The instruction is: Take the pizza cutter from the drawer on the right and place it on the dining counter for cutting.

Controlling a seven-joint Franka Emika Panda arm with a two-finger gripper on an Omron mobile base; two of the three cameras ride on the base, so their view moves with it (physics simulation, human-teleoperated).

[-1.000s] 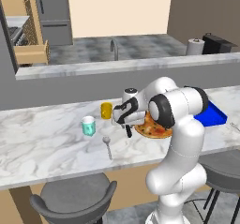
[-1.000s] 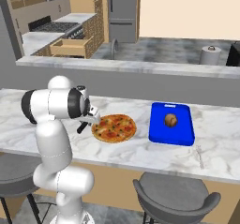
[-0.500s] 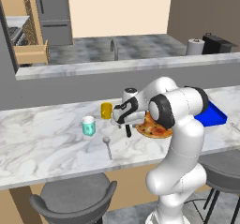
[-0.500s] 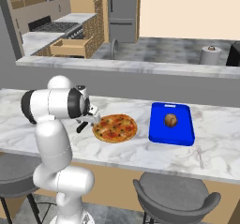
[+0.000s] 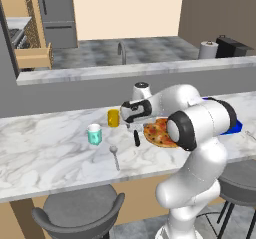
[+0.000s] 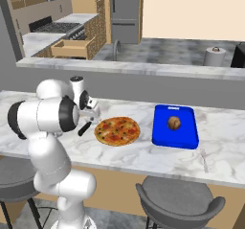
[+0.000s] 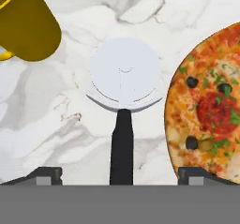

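We have laid the pizza cutter [image 7: 123, 96] flat on the dining desk [image 5: 55, 158], at nine o'clock of the pizza [image 7: 211, 101] for handy slicing, and our hand [image 7: 120, 175] hovers above with fingers spread wide, gripping nothing.

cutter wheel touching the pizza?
Apart. In the hand view, bare marble shows between the pizza cutter wheel and the pizza edge.

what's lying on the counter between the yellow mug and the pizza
The pizza cutter, flat on the dining counter between the yellow mug and the pizza, clearest in the hand view.
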